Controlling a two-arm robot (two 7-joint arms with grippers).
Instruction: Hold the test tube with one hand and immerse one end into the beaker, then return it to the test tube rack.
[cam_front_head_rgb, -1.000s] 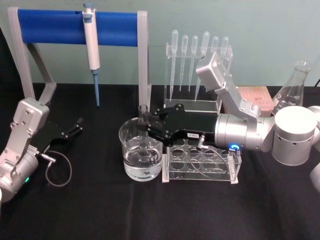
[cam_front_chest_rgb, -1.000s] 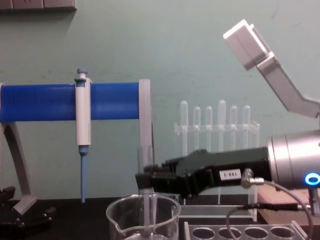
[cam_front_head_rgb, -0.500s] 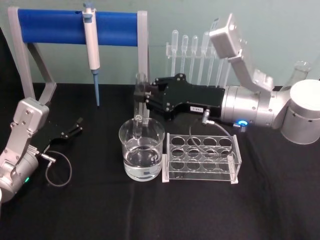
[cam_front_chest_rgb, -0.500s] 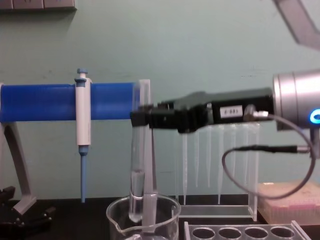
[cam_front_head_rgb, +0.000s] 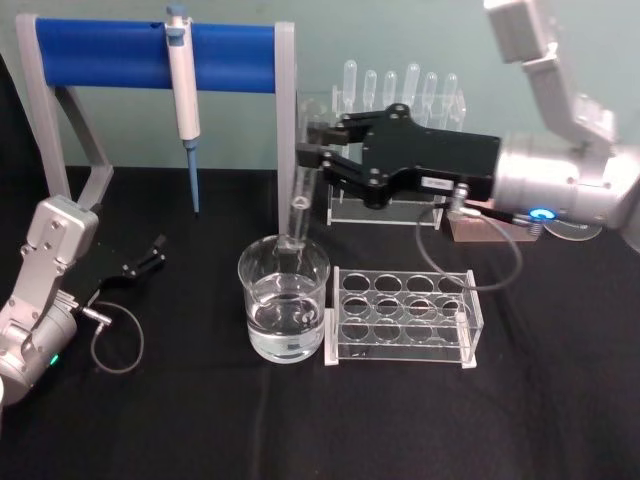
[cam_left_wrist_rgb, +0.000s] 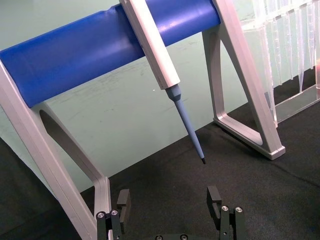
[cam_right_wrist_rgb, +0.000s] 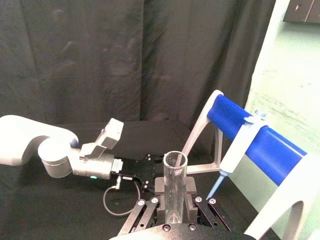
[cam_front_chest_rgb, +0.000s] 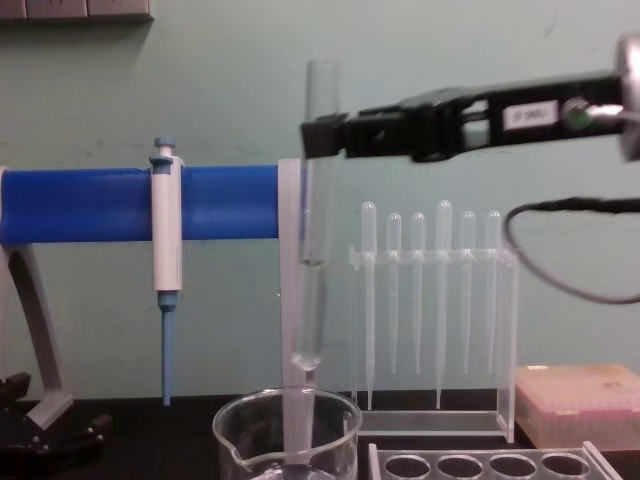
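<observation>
My right gripper (cam_front_chest_rgb: 322, 138), clamped on the tube (cam_front_chest_rgb: 314, 230), has lifted it clear of the beaker (cam_front_chest_rgb: 288, 440), so the dip is done and it must go back, while my left gripper (cam_left_wrist_rgb: 170, 206) rests open on the table.

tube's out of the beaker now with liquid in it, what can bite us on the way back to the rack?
1. The tube hangs upright in the right gripper, held near its top; a slip would drop it onto the beaker.
2. It holds liquid in its lower part; tilting could spill it.
3. The rack is close beside the beaker; a low sideways move could clip either rim.
</observation>
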